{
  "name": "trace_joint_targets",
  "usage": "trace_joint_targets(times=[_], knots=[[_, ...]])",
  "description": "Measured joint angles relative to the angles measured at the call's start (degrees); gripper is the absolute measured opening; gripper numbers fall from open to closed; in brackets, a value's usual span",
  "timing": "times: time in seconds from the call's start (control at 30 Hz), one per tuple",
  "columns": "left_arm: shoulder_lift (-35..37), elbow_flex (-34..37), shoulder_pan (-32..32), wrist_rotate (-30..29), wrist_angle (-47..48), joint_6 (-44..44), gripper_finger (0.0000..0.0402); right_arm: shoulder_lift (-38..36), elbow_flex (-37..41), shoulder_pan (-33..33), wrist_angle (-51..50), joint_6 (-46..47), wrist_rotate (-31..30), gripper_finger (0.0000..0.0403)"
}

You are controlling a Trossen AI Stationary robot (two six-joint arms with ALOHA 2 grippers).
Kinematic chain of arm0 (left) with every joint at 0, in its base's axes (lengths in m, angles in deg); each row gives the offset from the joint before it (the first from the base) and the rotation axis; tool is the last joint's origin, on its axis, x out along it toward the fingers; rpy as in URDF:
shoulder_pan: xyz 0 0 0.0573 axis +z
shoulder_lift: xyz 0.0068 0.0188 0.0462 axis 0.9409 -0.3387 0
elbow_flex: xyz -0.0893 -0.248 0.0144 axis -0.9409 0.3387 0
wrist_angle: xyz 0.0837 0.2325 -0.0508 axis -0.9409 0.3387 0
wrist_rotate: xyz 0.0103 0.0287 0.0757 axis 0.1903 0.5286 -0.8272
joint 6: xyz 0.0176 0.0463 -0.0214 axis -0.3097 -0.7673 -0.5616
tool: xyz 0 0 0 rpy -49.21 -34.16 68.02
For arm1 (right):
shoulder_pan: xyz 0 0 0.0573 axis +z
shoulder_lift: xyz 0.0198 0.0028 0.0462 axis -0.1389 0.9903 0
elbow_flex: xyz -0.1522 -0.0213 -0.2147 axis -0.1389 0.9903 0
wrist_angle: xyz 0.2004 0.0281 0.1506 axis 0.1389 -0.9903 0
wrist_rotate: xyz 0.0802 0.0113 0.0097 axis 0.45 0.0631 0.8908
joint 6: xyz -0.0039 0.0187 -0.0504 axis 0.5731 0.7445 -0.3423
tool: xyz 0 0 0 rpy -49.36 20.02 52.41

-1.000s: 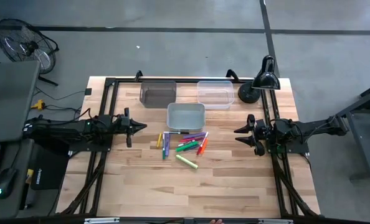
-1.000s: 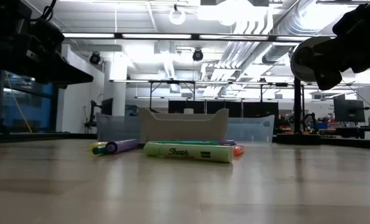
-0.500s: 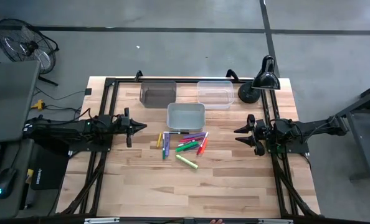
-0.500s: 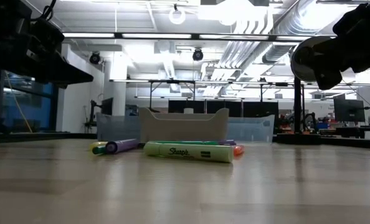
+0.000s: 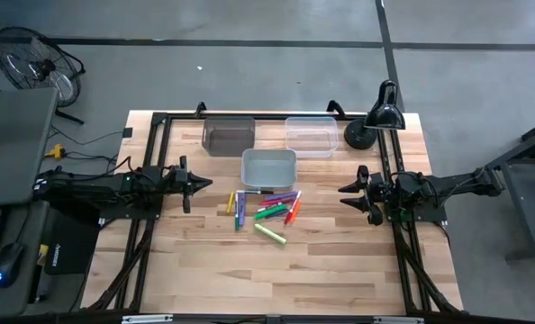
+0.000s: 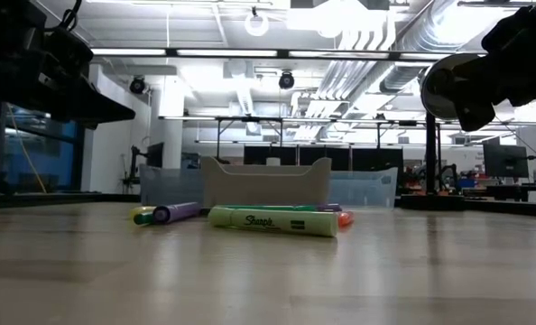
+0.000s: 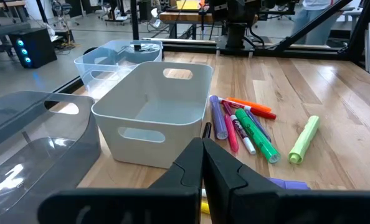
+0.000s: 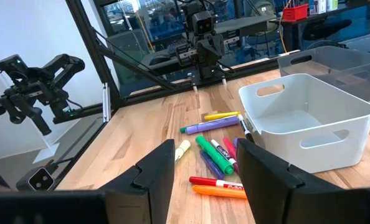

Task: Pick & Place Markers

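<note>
Your left tool (image 5: pixel 204 184) sits over the left side of the surface (image 5: pixel 204 270) with its fingers pressed together and nothing between them; it points toward the middle. Your right tool (image 5: pixel 344 195) waits over the right side, its fingers spread apart and empty, also facing inward.

The markers (image 5: pixel 266 211) lie loose on the bare wood between the two tools, in a scattered cluster just in front of the white bin (image 5: pixel 268 168). You can pick out purple, green, pink, red-orange and yellow ones; a pale green-yellow marker (image 5: pixel 270 234) lies a little apart from the rest, on the side away from the bin. In the low view that same marker (image 6: pixel 272 220) lies nearest the camera, lengthwise across the frame.

Behind the white bin stand a dark smoky bin (image 5: pixel 229 135) and a clear bin (image 5: pixel 311 135), side by side near the far edge. A black desk lamp (image 5: pixel 378 117) stands at the far right corner.
</note>
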Motion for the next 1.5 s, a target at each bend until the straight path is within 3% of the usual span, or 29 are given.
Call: trace_joint_targets(times=[1.0,1.13,1.33,1.5], knots=[[0.0,-0.01,-0.02,0.0,0.01,-0.01,0.0001,0.02,0.01,-0.01,3.3,2.99,-0.27,0.0161],[0.02,-0.01,0.0,0.0,0.01,-0.01,0.0001,0.62,0.01,0.0,3.46,3.36,-5.28,0.0161],[0.02,-0.01,0.0,0.0,-0.01,0.01,0.0001,7.39,-3.56,-0.02,3.53,2.91,-8.31,0.0161],[0.0,-0.01,-0.01,0.0,0.01,-0.01,0.0001,20.0,-12.91,-0.02,3.31,-1.51,-9.53,0.0161]])
